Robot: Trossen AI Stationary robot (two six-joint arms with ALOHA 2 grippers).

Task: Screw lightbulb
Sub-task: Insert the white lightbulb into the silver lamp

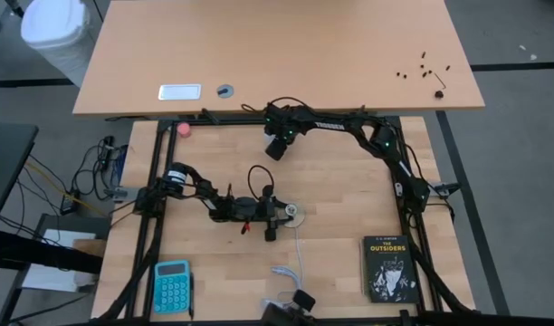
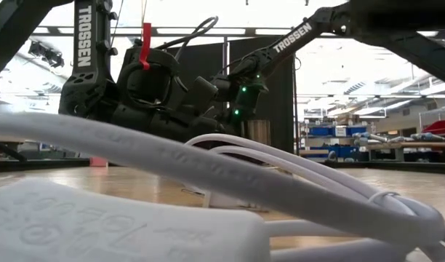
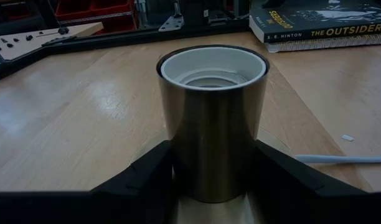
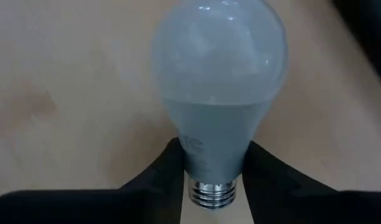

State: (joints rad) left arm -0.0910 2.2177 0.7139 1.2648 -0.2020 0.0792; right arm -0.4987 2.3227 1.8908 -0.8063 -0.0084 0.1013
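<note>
High view: the right tool (image 1: 276,148), pinching the lightbulb (image 4: 218,93) at its neck, sits well apart from the socket (image 3: 213,124) clamped upright by the left tool (image 1: 275,215).

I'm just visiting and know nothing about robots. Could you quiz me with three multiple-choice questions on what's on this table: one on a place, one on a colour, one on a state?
1. Where does the dark paperback book lie on the pale wooden table?
A. by the right arm's side
B. beside the teal calculator
C. under the left arm

2. What colour lines the shiny metal cylinder socket?
A. red
B. white
C. blue

3. What does the right gripper do?
A. stands open
B. clamps the frosted white pear-shaped lightbulb
C. holds a cord

Answers: 1 A, high view; 2 B, white rim in left wrist view; 3 B, fingers pinch the neck.
</note>
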